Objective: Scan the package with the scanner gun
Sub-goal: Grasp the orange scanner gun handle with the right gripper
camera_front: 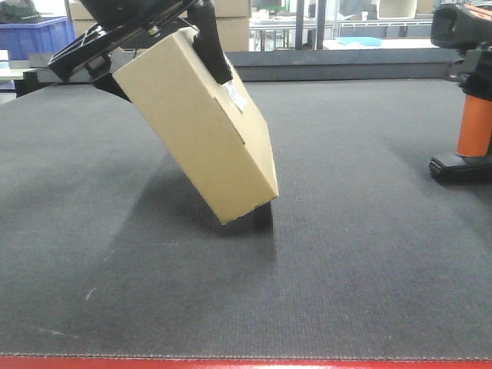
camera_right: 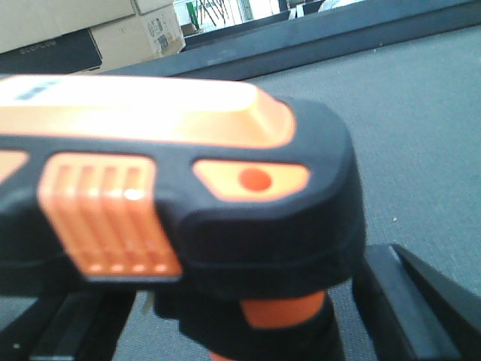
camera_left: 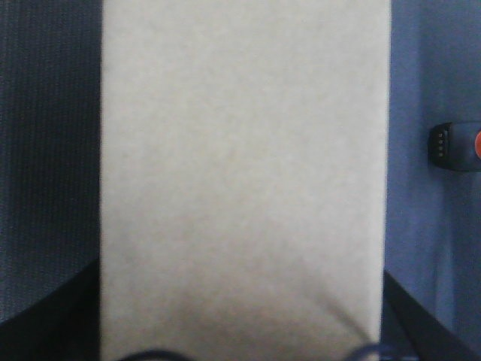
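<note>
The package (camera_front: 192, 123) is a tan cardboard box hanging tilted, its low corner at or just above the dark mat (camera_front: 346, 254). A small white label (camera_front: 235, 97) shows on its upper right face. My left gripper (camera_front: 165, 65) is shut on its top end, with one black finger (camera_front: 214, 50) on the right face. In the left wrist view the package (camera_left: 244, 165) fills the middle. The scanner gun (camera_front: 470, 115) stands upright at the right edge on its black foot. My right gripper (camera_right: 240, 327) is open, one finger (camera_right: 409, 301) on each side of the scanner gun's (camera_right: 173, 173) orange handle, with gaps showing.
A blue crate (camera_front: 38, 34) and cardboard cartons (camera_right: 83, 30) sit beyond the mat's raised back border (camera_front: 346, 65). A red strip (camera_front: 246, 364) runs along the mat's front edge. The scanner gun's foot (camera_left: 455, 147) shows at the right in the left wrist view.
</note>
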Tool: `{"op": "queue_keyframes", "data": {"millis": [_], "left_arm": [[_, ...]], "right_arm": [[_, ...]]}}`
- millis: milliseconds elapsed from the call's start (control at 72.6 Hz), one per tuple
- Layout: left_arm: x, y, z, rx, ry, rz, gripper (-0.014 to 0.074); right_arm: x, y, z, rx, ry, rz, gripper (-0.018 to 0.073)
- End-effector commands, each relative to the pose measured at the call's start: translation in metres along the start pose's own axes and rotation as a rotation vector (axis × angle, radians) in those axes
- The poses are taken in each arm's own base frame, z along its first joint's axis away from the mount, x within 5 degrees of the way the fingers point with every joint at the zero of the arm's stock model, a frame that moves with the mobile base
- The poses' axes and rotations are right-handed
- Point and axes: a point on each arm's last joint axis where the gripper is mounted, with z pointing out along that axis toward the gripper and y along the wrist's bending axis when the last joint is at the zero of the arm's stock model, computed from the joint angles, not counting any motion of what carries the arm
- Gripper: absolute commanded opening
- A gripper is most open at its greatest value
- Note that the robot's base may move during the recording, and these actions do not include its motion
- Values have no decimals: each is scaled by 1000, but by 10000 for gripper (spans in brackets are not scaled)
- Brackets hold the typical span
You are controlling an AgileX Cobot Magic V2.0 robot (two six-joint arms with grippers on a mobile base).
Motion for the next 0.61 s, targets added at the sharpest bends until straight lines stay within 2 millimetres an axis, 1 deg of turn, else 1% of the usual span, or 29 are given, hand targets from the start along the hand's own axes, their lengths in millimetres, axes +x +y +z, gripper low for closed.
{"op": "queue_keyframes", "data": {"millis": [0, 165, 593], "left_arm": [[0, -3, -1, 16, -8, -4, -111], [0, -3, -1, 16, -8, -4, -111], [0, -3, -1, 16, -8, -4, -111]], "right_arm": [[-5, 0, 3, 2, -23, 7, 488], [-8, 1, 6, -1, -34, 6, 488], [-8, 0, 7, 1, -27, 6, 486]]}}
